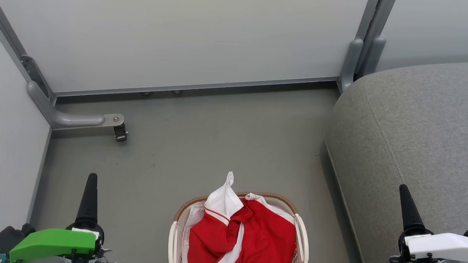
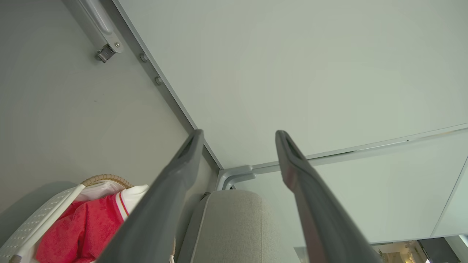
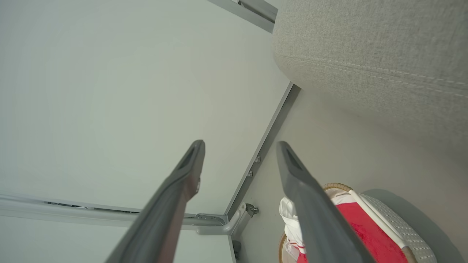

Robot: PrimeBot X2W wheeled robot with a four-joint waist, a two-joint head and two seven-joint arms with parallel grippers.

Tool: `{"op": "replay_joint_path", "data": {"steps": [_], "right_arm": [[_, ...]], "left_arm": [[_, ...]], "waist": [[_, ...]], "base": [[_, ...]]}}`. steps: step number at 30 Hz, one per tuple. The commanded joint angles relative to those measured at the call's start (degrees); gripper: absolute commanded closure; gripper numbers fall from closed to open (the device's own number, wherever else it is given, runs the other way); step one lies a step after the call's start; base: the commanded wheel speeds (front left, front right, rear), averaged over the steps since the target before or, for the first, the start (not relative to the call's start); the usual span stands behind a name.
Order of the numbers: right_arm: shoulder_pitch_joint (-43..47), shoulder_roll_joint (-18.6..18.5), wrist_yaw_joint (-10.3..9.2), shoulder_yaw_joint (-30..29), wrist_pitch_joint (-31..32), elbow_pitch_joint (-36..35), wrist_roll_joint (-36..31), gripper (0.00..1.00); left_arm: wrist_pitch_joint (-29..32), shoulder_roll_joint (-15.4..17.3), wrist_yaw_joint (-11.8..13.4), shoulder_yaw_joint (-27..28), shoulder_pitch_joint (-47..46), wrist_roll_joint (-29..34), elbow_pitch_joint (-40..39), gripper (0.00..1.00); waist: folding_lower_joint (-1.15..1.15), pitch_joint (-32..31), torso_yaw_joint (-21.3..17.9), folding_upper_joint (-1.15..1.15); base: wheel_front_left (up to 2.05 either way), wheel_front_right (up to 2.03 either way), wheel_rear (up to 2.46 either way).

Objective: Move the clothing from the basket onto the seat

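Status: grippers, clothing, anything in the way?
Left gripper jaws open, empty. Right gripper same. Red clothing heaped in basket, none on seat. Nothing seen between basket and seat.

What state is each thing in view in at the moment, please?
clothing: heaped in the basket, not gripped.
basket: upright on the floor, holding the clothing.
seat: no clothing on its visible part.
left claw: open, empty.
right claw: open, empty.
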Motion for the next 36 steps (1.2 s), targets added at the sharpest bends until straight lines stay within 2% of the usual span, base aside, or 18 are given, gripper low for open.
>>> {"op": "replay_joint_path", "data": {"steps": [1, 16, 26, 36], "right_arm": [[-0.1, -0.6, 0.01, -0.1, -0.7, -1.4, -2.4, 0.00], [0.9, -0.7, 0.01, 1.3, -3.7, -3.3, -20.4, 0.00], [0.9, -0.7, 0.02, 1.7, -5.3, -2.1, -28.7, 0.00], [0.9, -0.8, 0.02, 2.6, -6.9, -1.7, -36.3, 0.00]], "left_arm": [[-0.7, 0.3, -0.3, -0.1, -0.1, 2.0, -1.1, 0.00], [-3.6, 0.4, 1.8, -1.5, 0.8, 18.4, -3.1, 0.00], [-5.3, 0.5, 3.6, -3.7, 1.6, 29.0, -4.1, 0.00], [-6.8, 0.5, 5.2, -5.3, 2.1, 36.6, -3.8, 0.00]], "waist": [[0.00, 0.0, 0.0, 0.00], [0.00, 0.1, 0.2, 0.00], [0.00, 0.2, 0.3, 0.00], [0.00, 0.3, 0.3, 0.00]], "base": [[0.00, 0.00, 0.00], [0.00, 0.00, 0.00], [0.00, 0.00, 0.00], [0.00, 0.00, 0.00]]}}
